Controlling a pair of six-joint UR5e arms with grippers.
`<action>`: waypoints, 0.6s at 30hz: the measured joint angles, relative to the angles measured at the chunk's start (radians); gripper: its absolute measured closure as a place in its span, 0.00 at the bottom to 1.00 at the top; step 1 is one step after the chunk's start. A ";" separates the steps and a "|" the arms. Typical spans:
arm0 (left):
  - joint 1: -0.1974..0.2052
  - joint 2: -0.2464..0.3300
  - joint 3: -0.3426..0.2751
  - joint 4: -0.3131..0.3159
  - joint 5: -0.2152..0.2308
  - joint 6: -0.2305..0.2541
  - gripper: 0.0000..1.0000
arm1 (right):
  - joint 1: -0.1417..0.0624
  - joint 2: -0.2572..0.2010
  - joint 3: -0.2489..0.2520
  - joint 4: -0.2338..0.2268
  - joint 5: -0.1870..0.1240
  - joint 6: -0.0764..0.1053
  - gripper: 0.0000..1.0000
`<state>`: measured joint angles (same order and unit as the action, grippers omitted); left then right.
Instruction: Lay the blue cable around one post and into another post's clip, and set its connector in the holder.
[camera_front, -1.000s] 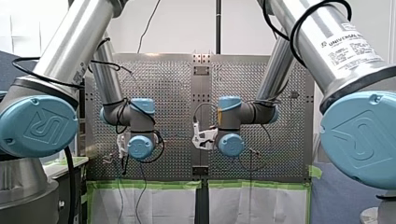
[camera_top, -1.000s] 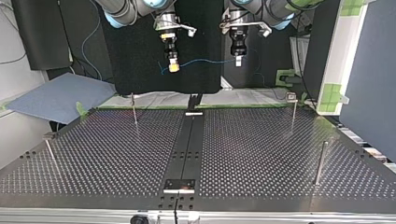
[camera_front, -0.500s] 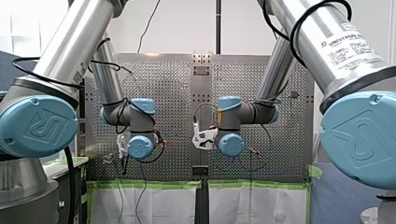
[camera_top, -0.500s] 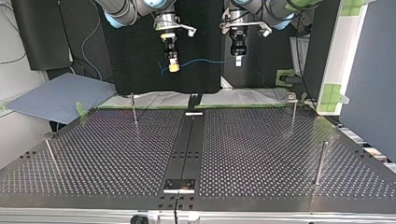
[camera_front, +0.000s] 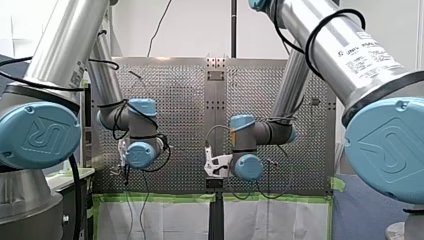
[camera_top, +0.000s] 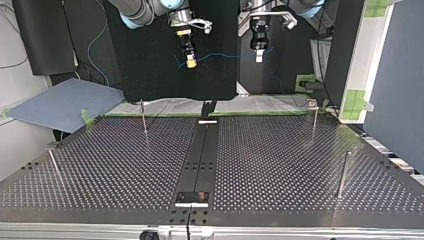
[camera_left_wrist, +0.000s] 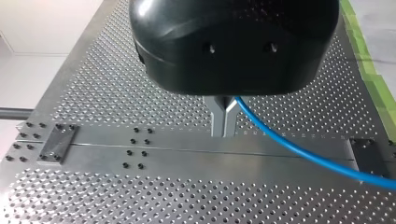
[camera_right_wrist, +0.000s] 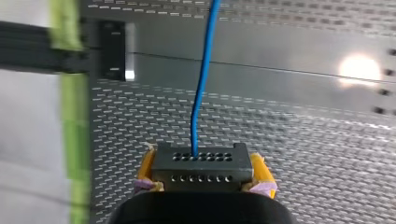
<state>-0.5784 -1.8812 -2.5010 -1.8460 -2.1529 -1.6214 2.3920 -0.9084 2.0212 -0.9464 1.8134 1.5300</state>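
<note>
In the top view a blue cable (camera_top: 220, 56) hangs in the air between both grippers, high above the table's far edge. My right gripper (camera_top: 190, 61), at that view's left, has yellow pads. In the right wrist view it (camera_right_wrist: 201, 173) is shut on the dark connector block (camera_right_wrist: 201, 161), and the cable (camera_right_wrist: 203, 79) runs away ahead of it. My left gripper (camera_top: 259, 51) is at the top view's right. In the left wrist view its metal fingers (camera_left_wrist: 223, 122) are shut on the cable (camera_left_wrist: 299, 150), which trails off to one side.
Thin posts stand on the perforated table (camera_top: 280, 165): two at the back (camera_top: 144, 116) (camera_top: 314, 119), one at each side (camera_top: 54, 164) (camera_top: 343, 172). A dark rail (camera_top: 200, 155) runs down the middle, with a small plate (camera_top: 192, 198) at its near end.
In the top view both grippers have risen toward the upper edge with the cable still strung between them. In the front view the wrist at the view's left has shifted left and the one at its right a little lower.
</note>
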 joint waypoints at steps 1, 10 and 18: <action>0.000 0.008 -0.005 0.000 0.000 0.000 1.00 | 0.000 0.010 0.000 0.008 0.000 0.000 1.00; 0.000 0.090 -0.017 0.000 0.000 0.000 1.00 | 0.000 0.028 0.000 0.021 0.000 0.001 1.00; 0.001 0.158 -0.040 -0.008 0.010 0.024 1.00 | 0.009 0.000 -0.024 0.034 0.017 0.029 1.00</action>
<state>-0.5776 -1.7232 -2.5406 -1.8541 -2.1426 -1.5976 2.4009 -0.9085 1.9974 -0.9128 1.8299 1.5595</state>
